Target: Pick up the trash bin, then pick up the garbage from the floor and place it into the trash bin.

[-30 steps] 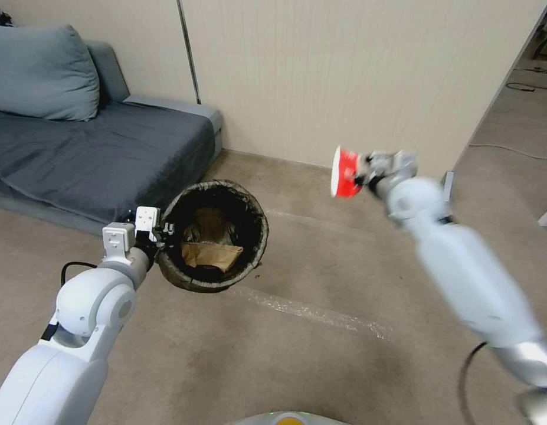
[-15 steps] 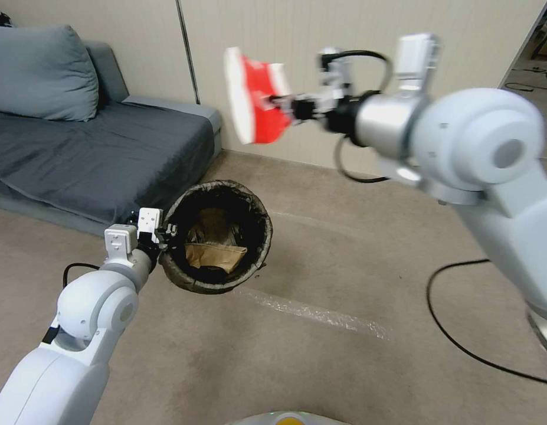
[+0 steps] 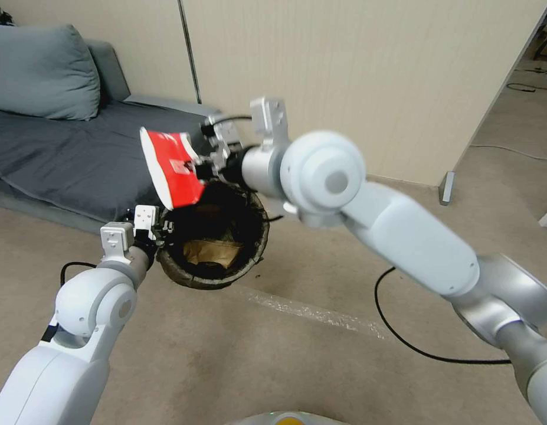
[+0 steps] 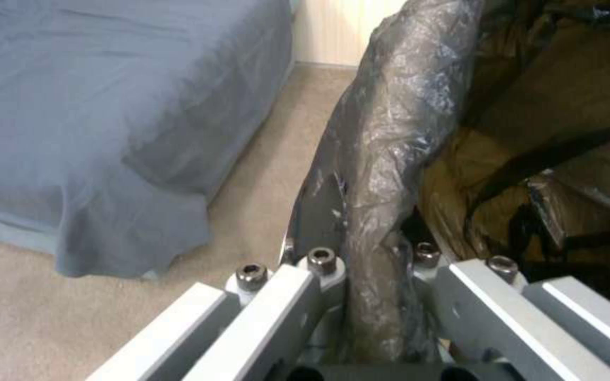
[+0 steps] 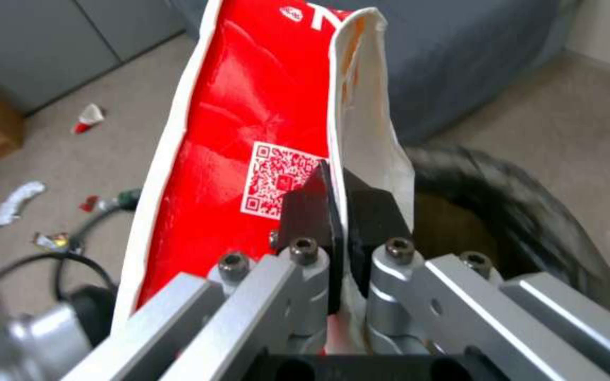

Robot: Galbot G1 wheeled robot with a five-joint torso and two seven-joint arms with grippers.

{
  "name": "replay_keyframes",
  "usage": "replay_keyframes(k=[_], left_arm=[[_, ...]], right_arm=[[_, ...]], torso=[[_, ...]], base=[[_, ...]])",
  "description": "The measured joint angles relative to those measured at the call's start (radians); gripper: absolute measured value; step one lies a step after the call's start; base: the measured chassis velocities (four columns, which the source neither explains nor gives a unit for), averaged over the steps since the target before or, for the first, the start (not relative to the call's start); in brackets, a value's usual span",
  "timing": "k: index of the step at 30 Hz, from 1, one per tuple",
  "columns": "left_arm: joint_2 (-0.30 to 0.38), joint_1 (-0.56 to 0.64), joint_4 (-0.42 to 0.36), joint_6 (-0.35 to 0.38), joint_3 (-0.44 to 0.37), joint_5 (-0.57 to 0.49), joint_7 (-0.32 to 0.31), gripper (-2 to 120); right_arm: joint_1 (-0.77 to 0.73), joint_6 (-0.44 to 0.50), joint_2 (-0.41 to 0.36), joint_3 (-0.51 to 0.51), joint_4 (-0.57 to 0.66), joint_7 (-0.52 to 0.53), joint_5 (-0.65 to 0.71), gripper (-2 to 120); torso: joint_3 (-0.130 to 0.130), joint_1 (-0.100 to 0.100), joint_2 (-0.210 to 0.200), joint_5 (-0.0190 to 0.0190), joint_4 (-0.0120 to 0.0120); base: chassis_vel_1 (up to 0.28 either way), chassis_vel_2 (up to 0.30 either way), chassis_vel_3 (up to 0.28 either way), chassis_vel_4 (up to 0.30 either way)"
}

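Swung leftward and raised since the earlier frame, the right pincer (image 3: 197, 168) pinches the crushed red-and-white paper cup (image 3: 170, 168) above the trash bin's (image 3: 211, 242) far-left rim. Left pincer (image 3: 157, 234) clamps the bin's bagged rim, holding its mouth upward off the floor (image 3: 255, 354) to receive the cup.

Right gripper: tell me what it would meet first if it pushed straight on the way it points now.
The right gripper is shut on a flattened red-and-white paper cup above the trash bin and points toward the grey sofa. The sofa's near edge is probably first, though depth is unclear.
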Motion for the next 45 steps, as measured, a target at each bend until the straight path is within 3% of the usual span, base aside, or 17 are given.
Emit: replay_keyframes(k=[6, 21, 24, 36, 45], left_arm=[[-0.003, -0.004, 0.006, 0.0, 0.0, 0.0, 0.001, 1], [-0.003, -0.007, 0.019, 0.0, -0.001, 0.002, 0.002, 1], [-0.003, -0.009, 0.023, 0.0, -0.001, 0.002, 0.003, 1], [-0.006, -0.022, 0.031, 0.0, -0.001, 0.002, 0.006, 1], [-0.007, -0.014, 0.031, 0.0, 0.0, 0.005, 0.006, 1]], right_arm=[[-0.045, 0.001, -0.035, -0.014, -0.009, -0.044, -0.092, 0], [-0.059, 0.001, -0.02, -0.026, -0.027, -0.044, -0.102, 0], [-0.061, 0.001, -0.015, -0.025, -0.031, -0.041, -0.101, 6], [-0.067, 0.001, -0.007, -0.02, -0.04, -0.039, -0.104, 54], [-0.072, 0.001, -0.009, -0.014, -0.035, -0.039, -0.105, 82]], torso=[[0.0, 0.0, 0.0, 0.0, 0.0], [0.0, 0.0, 0.0, 0.0, 0.0001], [0.0, 0.0, 0.0, -0.0001, 0.0], [0.0, 0.0, 0.0, -0.0001, 0.0001], [0.0, 0.0, 0.0, -0.0001, 0.0001]], base=[[0.0, 0.0, 0.0, 0.0], [0.0, 0.0, 0.0, 0.0], [0.0, 0.0, 0.0, 0.0], [0.0, 0.0, 0.0, 0.0], [0.0, 0.0, 0.0, 0.0]])
